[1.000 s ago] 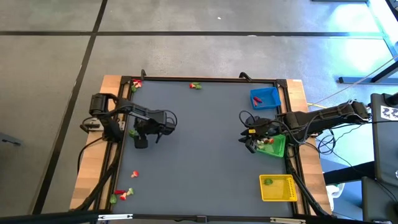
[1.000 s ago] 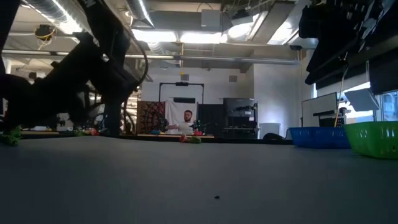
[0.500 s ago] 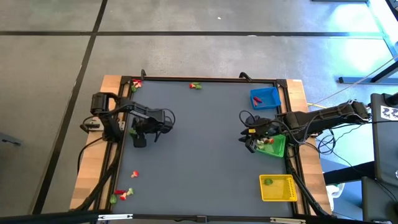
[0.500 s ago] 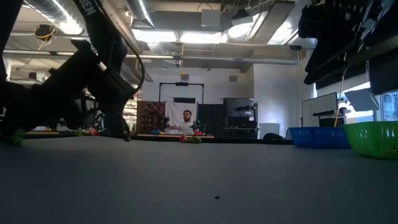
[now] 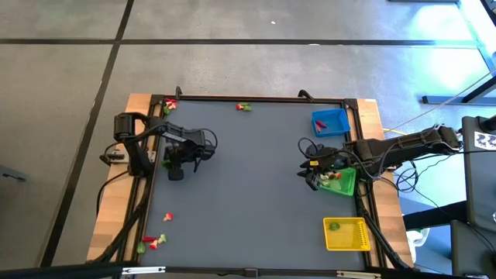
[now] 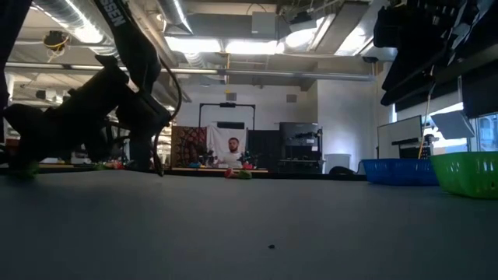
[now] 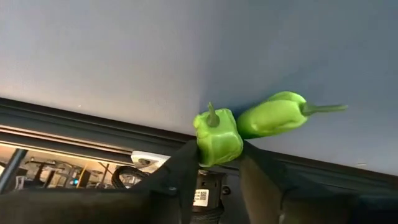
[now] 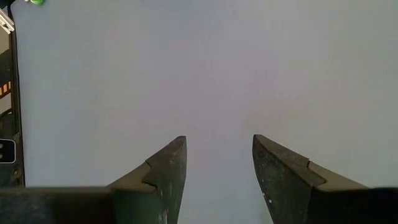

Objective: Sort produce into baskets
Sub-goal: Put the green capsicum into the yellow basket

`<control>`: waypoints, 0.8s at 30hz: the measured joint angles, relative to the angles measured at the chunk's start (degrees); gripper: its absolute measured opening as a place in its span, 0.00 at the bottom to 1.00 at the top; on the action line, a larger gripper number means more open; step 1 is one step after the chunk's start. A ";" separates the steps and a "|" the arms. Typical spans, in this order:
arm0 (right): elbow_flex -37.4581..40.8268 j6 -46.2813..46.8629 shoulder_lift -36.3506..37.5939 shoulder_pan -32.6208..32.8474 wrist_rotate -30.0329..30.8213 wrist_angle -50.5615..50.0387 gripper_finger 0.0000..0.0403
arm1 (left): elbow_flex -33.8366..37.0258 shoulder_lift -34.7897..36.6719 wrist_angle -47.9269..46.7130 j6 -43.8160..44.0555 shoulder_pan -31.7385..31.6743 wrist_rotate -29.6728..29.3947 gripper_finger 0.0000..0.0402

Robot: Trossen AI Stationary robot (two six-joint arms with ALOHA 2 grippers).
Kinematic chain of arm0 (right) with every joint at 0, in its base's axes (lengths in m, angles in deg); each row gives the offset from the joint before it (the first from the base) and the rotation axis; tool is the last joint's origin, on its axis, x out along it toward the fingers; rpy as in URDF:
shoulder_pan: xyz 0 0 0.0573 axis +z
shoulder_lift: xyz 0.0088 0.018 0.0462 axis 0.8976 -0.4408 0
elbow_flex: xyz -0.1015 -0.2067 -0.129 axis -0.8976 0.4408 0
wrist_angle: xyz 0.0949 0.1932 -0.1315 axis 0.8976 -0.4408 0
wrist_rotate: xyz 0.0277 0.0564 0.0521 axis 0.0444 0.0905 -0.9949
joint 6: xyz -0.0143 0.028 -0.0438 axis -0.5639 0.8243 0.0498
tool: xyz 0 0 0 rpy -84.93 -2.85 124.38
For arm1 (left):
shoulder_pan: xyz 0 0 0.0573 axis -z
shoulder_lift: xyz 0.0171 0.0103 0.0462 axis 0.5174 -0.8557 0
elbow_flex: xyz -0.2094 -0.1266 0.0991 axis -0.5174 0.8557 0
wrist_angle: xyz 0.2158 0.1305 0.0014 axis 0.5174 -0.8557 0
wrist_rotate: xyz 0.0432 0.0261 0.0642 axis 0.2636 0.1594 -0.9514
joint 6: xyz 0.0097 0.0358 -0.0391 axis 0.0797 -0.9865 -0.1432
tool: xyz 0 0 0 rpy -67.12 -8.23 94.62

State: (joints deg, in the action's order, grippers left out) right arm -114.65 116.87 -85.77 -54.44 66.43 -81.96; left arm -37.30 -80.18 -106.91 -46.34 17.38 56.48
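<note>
Noted, nearest, the yellow basket (image 5: pixel 364 232), on the near side of the green basket (image 5: pixel 347 186), with one green piece inside. Found a loose cluster of red and green produce (image 5: pixel 155 240) level with it, far across the grey mat (image 5: pixel 248 194) from the green basket.

Saw the right gripper (image 5: pixel 310 177) parked just beside the green basket on its mat side, fingers spread apart and empty, only bare mat between them.

Found the left gripper (image 7: pixel 217 149) well apart from the green basket, at the opposite edge of the mat, fingers narrowed onto both sides of a green bell pepper (image 7: pixel 217 135). Saw a green chili pepper (image 7: pixel 273 115) touching or almost touching that pepper, outside the grip.

Spotted the blue basket (image 5: pixel 319 118) just beyond the green basket, holding a red piece, and more produce (image 5: pixel 243 107) along the far rim.

Judged the step as pick-up of the bell pepper. Reckoned the next move needed a firm pinch, a straight lift clear of the chili, then a long carry across to the green basket.
</note>
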 joint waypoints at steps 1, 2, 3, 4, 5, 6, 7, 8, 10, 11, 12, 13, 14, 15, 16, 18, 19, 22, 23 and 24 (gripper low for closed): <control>0.00 0.01 0.00 0.01 0.00 0.00 0.46 | 0.00 0.00 0.00 0.00 -0.20 0.02 0.23; 0.00 0.02 0.00 0.00 0.00 0.00 0.46 | 0.00 0.00 0.00 0.00 -0.31 0.03 0.21; 0.00 0.02 0.00 0.00 0.00 -0.02 0.46 | 0.00 0.00 -0.02 0.00 -0.33 0.04 0.19; 0.00 0.02 0.00 0.01 0.00 -0.02 0.46 | 0.00 0.00 -0.02 0.02 -0.33 0.04 0.17; 0.00 0.02 0.00 0.00 0.00 -0.02 0.46 | -0.01 0.00 -0.02 0.03 -0.31 -0.04 0.16; 0.00 0.02 0.00 0.01 -0.01 -0.02 0.46 | -0.10 0.00 -0.14 0.24 -0.25 -0.28 0.15; 0.00 0.02 0.00 -0.02 0.00 -0.02 0.46 | -0.27 0.00 -0.29 0.47 -0.20 -0.66 0.14; 0.00 0.02 0.00 0.00 0.00 -0.01 0.46 | -0.45 0.05 -0.31 0.61 -0.18 -0.76 0.13; 0.00 0.02 0.00 0.01 0.00 0.00 0.46 | -0.87 0.17 -0.47 0.66 0.09 -0.91 0.13; 0.00 0.02 0.00 0.01 0.00 0.00 0.46 | -1.12 0.17 -0.49 0.67 0.28 -0.93 0.13; 0.00 0.02 0.00 -0.01 -0.01 0.00 0.46 | -1.40 0.17 -0.58 0.65 0.52 -0.96 0.13; 0.00 0.02 0.00 0.00 0.00 0.00 0.46 | -1.74 0.17 -0.98 0.61 0.78 -0.94 0.13; 0.00 0.02 0.00 0.00 0.00 0.00 0.46 | -2.21 0.17 -1.66 0.51 1.09 -0.98 0.13; 0.00 0.09 0.00 0.01 0.00 0.00 0.46 | -2.74 0.17 -2.40 0.43 1.37 -0.99 0.13; 0.00 0.16 0.00 0.00 -0.02 0.00 0.46 | -3.35 0.22 -2.91 0.43 1.68 -1.01 0.13; 0.00 0.20 0.00 0.01 -0.47 0.00 0.46 | -4.76 0.95 -3.72 0.65 2.39 -1.03 0.13; 0.00 0.26 0.00 -0.01 -0.93 0.01 0.46 | -5.61 1.62 -3.86 0.70 2.77 -1.07 0.13; 0.00 1.38 0.00 0.01 -1.61 0.02 0.46 | -8.16 4.42 -3.81 0.74 4.12 -1.05 0.13; 0.00 1.59 0.00 0.01 -1.64 -0.01 0.46 | -9.28 5.65 -3.91 0.79 4.55 -1.05 0.13; 0.00 1.66 0.00 0.01 -1.64 -0.05 0.46 | -10.39 6.86 -3.77 0.92 4.86 -1.04 0.13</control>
State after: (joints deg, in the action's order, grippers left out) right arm -114.65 118.53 -85.77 -54.44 64.79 -82.01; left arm -47.69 -73.32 -110.69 -45.42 22.23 55.44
